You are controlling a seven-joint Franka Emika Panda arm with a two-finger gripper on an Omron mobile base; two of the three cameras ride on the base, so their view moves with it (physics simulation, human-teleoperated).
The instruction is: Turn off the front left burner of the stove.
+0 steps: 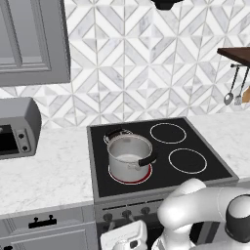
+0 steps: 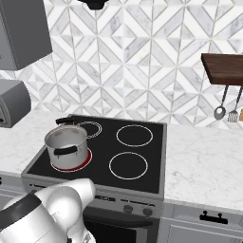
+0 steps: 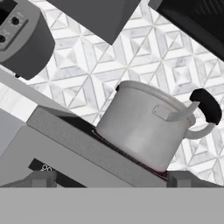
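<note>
Your gripper hangs below the stove front panel, jaw state unreadable. Front left burner glows red under the steel pot, marble counter at nine o'clock.

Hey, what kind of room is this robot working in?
A kitchen, rendered rather than real: a black glass stove with a steel pot on its glowing burner, a toaster oven, and hanging utensils.
</note>
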